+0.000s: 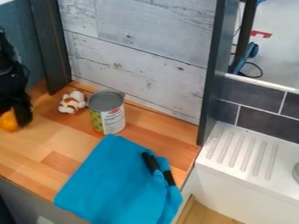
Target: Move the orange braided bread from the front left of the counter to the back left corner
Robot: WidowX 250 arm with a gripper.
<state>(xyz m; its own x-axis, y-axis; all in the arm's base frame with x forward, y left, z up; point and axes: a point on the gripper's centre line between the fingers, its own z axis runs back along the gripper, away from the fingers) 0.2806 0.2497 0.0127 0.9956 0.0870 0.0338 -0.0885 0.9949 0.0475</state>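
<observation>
End effector (pixel 17 118) hangs pointing down at desk's (pixel 41 141) left end, by orange object (pixel 8 121); can't tell if gripping.

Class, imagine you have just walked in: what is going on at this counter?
A robot's black gripper is at the left edge, right by an orange object; whether it grips it, I cannot tell. On the wooden counter, an upright can stands beside a small white-and-brown item. Nearer the front lies a blue cloth with black, handle-like pieces on it.
</observation>
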